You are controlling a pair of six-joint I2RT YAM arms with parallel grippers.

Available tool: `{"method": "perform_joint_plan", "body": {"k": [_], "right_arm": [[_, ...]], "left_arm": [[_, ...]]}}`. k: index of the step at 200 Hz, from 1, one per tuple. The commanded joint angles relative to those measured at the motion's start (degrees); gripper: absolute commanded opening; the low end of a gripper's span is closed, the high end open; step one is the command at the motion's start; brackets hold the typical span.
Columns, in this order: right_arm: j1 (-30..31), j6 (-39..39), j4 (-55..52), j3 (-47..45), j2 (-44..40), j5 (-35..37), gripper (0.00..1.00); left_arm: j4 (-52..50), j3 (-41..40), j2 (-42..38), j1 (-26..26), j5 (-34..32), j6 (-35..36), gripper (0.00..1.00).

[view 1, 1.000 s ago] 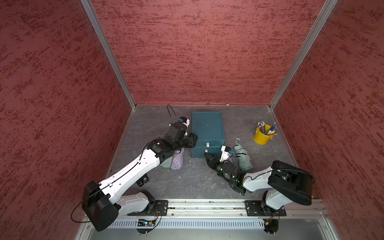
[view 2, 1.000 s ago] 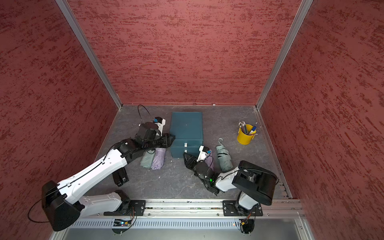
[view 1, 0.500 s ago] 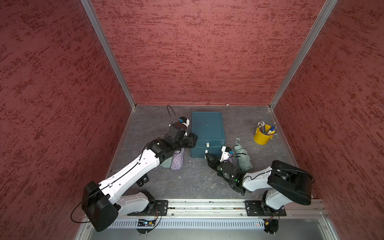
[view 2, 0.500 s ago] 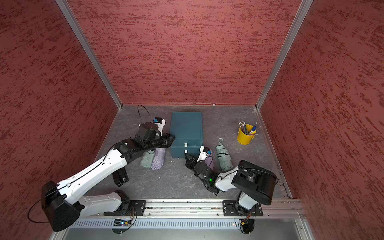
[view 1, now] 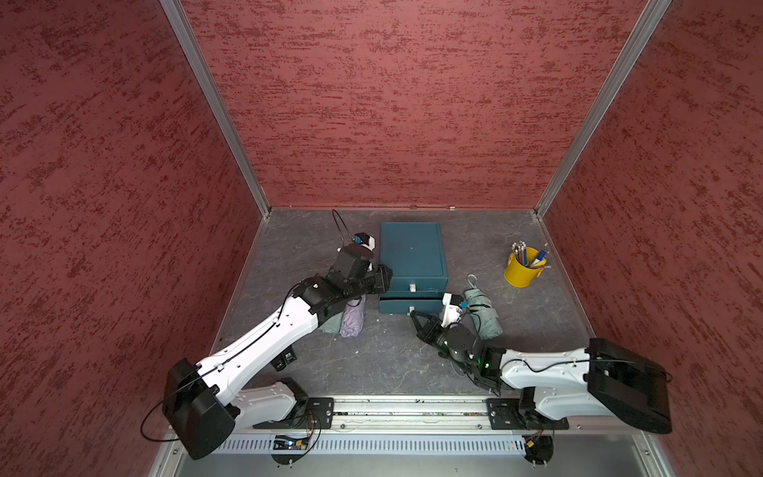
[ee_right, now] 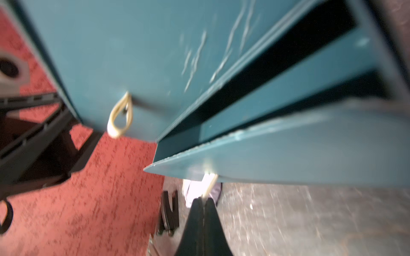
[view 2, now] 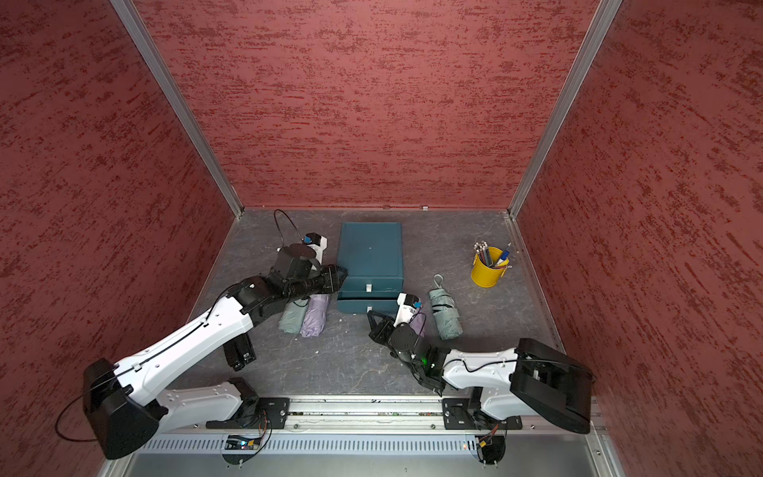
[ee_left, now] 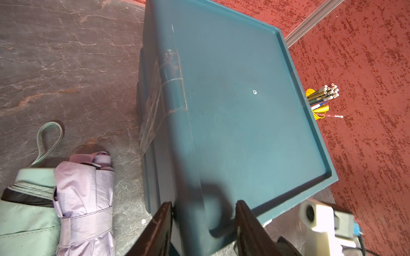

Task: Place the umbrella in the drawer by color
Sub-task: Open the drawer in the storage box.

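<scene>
A teal drawer cabinet [view 1: 413,252] [view 2: 369,252] stands mid-floor, its lower drawer [view 1: 396,307] [ee_right: 288,155] pulled out a little. My right gripper [view 1: 413,314] [ee_right: 203,199] is shut on that drawer's pale pull loop [ee_right: 209,184]. My left gripper [view 1: 384,276] [ee_left: 204,205] clamps the cabinet's near left top edge. A purple umbrella [view 1: 353,318] [ee_left: 85,195] and a green umbrella [view 2: 292,318] [ee_left: 26,210] lie folded left of the cabinet, under my left arm. Another green umbrella [view 1: 483,309] [view 2: 445,314] lies right of it.
A yellow cup of pencils [view 1: 522,270] [view 2: 489,270] stands at the right by the wall. The upper drawer is shut, with its own loop [ee_right: 121,117]. A small black part [view 2: 239,351] lies on the floor under my left arm. Red walls close three sides.
My right gripper's jaws have closed on the lower drawer's pull loop. The left arm and the umbrellas have not moved.
</scene>
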Motion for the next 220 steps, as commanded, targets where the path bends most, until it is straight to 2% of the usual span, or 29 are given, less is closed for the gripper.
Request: {"method": "perform_joint_plan", "body": {"k": [1, 32, 78, 171, 185, 201, 220], "right_arm": [[3.7, -1.9, -13.5, 0.3, -4.4, 3.2, 0.00], [9.8, -2.1, -27.4, 2.0, -11.2, 6.6, 0.00], [15.2, -4.1, -42.8, 6.7, -17.3, 6.8, 0.00], [20.0, -6.4, -52.9, 11.7, -15.3, 6.2, 0.00], [20.3, -8.7, -56.4, 14.2, -14.6, 5.7, 0.27], [21.5, -9.2, -64.3, 17.7, -15.3, 8.2, 0.50], [22.2, -8.2, -75.5, 21.9, -19.5, 12.4, 0.55]], "left_arm": [[-5.1, -1.1, 1.2, -0.3, -1.4, -0.9, 0.48], [-4.9, -1.4, 1.3, -0.2, -1.9, -1.9, 0.48], [-4.8, -1.7, 1.4, 0.2, -2.4, -3.2, 0.48], [-4.4, -1.3, 1.7, 0.5, -1.6, -2.9, 0.49], [-4.4, -1.3, 1.5, 0.6, -1.5, -2.8, 0.49], [-4.6, -1.3, 1.1, 0.8, -1.2, -2.1, 0.50], [-4.7, -1.1, 0.6, 1.1, -0.7, -1.5, 0.52]]}}
